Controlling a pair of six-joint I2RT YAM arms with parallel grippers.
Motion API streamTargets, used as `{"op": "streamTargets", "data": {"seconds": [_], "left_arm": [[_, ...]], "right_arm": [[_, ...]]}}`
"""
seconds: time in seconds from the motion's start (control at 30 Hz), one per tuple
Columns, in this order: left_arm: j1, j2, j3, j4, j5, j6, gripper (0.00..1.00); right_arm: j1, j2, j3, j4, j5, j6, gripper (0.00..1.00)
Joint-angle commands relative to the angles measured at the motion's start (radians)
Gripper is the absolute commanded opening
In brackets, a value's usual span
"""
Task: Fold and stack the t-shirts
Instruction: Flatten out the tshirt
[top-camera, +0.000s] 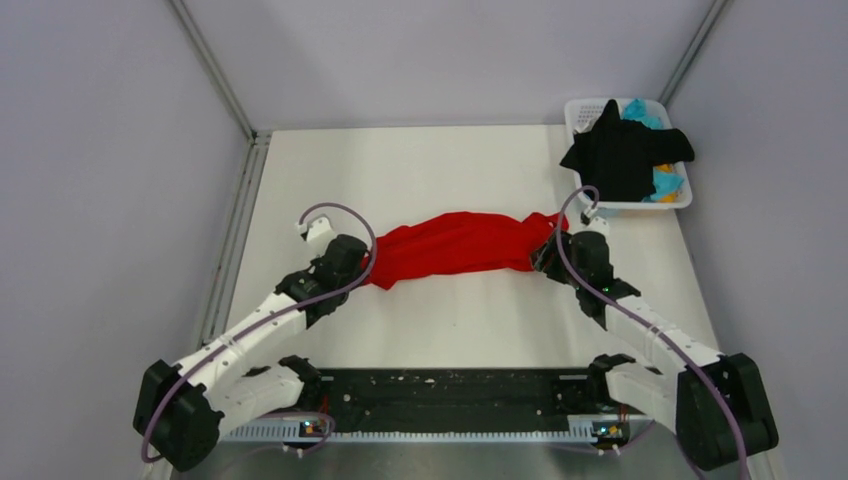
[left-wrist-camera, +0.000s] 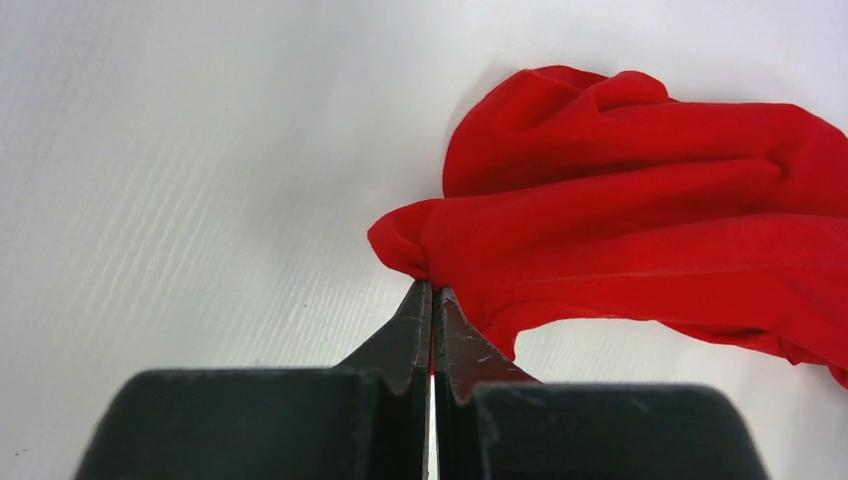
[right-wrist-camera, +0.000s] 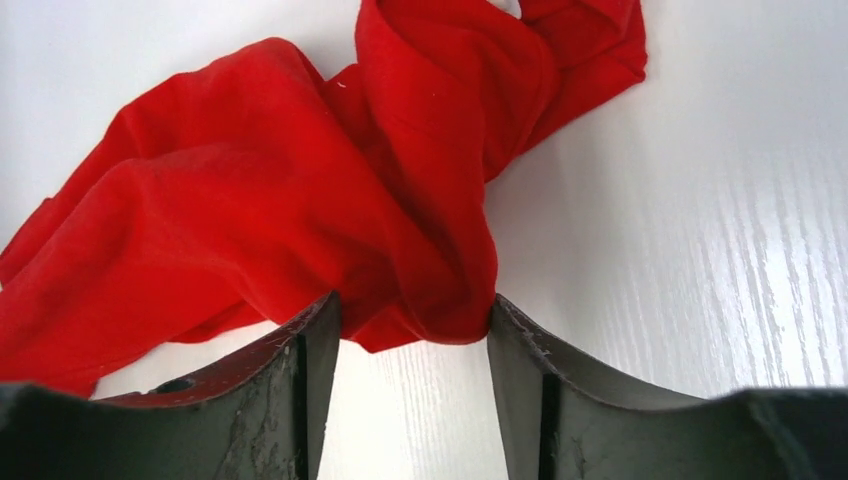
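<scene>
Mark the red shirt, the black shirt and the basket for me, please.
red t-shirt (top-camera: 455, 245), top view, middle of the bunched cloth.
black t-shirt (top-camera: 622, 155), top view, middle of the cloth draped over the basket.
white basket (top-camera: 640, 207), top view, near rim.

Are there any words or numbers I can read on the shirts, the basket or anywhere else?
None can be read in any view.
The red t-shirt is plain, with no print.
The black t-shirt is plain, with no print.
The white basket shows no label.
</scene>
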Motion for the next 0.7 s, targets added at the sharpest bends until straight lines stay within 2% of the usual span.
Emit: {"op": "streamTargets", "data": {"seconds": [0.0,0.1,0.2,0.23,0.27,0.47,0.67], "left_arm": [[-0.001,0.015,0.027,-0.003,-0.009,-0.004,0.0],[-0.002,0.018,0.03,-0.003,-0.009,-0.004,0.0],[-0.001,0.015,0.036,-0.002,-0.013,-0.002,0.0],[-0.001,0.013,0.042,-0.001,-0.018,0.002,0.0],[-0.001,0.009,0.054,-0.005,-0.026,0.002,0.0],[-0.001,-0.057,0.152,0.012,-0.04,0.054,0.0],[-0.002,-0.162,0.315,0.153,0.079,0.22,0.0]], "right_arm": [[-0.004,0.043,-0.005,0.163,-0.019,-0.01,0.5],[-0.004,0.1,0.011,0.189,0.009,-0.027,0.45],[-0.004,0.142,0.025,0.234,0.017,-0.053,0.2],[-0.003,0.147,0.035,0.239,0.021,-0.062,0.06],[-0.004,0.145,0.054,0.239,0.031,-0.074,0.0],[-0.004,0.004,0.185,0.135,0.03,-0.158,0.0],[-0.003,-0.13,0.463,-0.119,0.01,-0.237,0.0]]}}
